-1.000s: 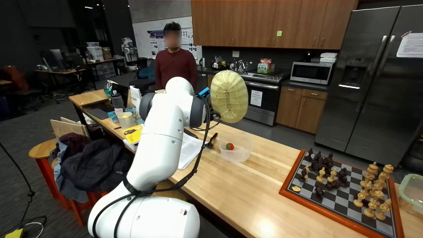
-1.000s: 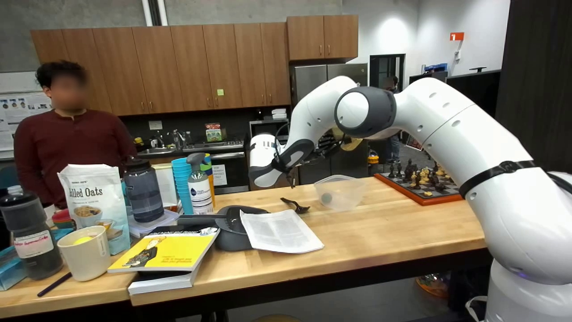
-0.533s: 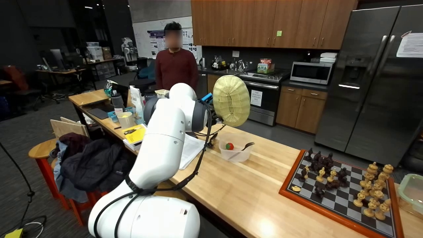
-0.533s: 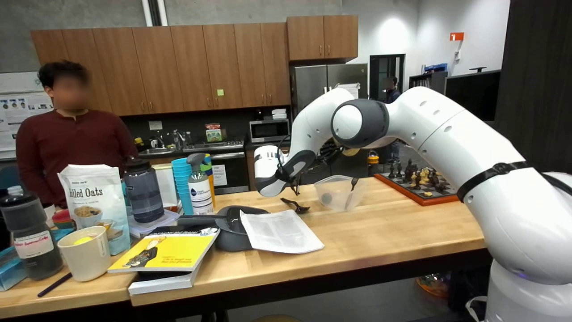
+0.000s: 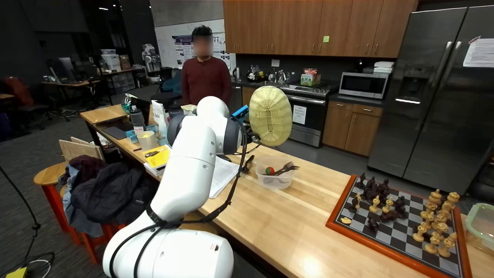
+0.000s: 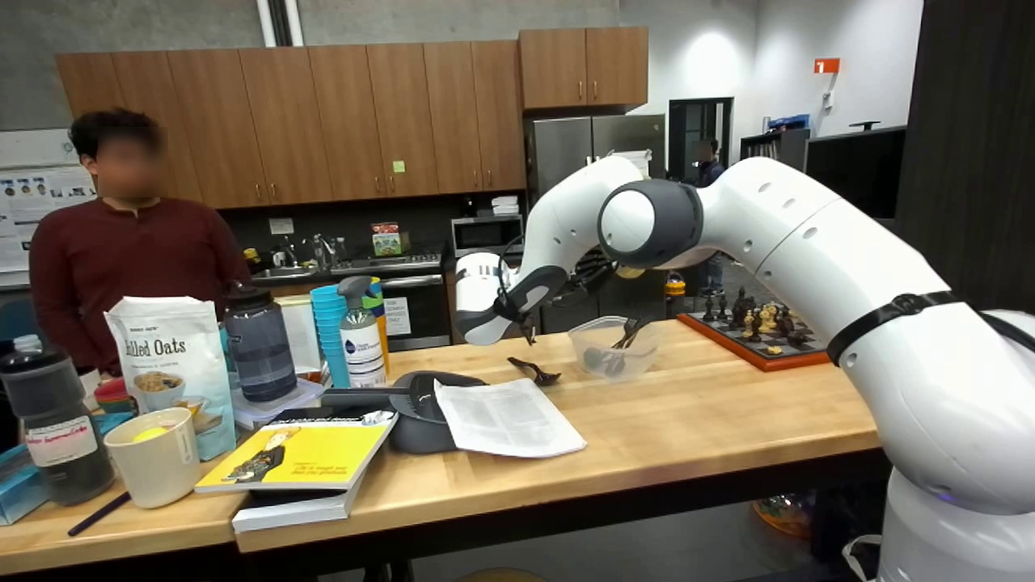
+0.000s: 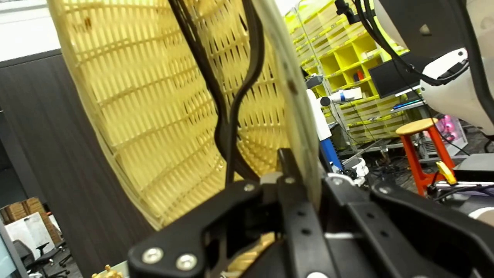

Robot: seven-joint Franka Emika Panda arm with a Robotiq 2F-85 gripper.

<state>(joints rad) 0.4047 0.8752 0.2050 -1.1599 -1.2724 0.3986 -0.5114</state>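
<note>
My gripper [image 7: 307,170] is shut on the rim of a yellow woven basket, seen in the wrist view [image 7: 154,96] and an exterior view [image 5: 270,116]. The basket is raised and tipped on its side above the table. Dark utensils [image 7: 222,112] still lie inside it. Below stands a clear plastic container, in both exterior views [image 5: 272,184] [image 6: 639,364]. It holds a red-and-green strawberry-like ball [image 5: 269,170] and dark forks [image 5: 286,168], whose tines reach its rim. In an exterior view the arm hides most of the basket.
A black utensil [image 6: 534,372] lies on the table beside the container. Papers [image 6: 509,416], a yellow book [image 6: 299,453], a mug [image 6: 154,457] and bottles stand on one side. A chessboard [image 5: 401,227] is on the other. A person [image 5: 206,79] stands behind the table.
Dark forks have dropped into the container, which held only the ball one second ago. The arm and basket dipped slightly, then rose a little. The ball shifted slightly.
</note>
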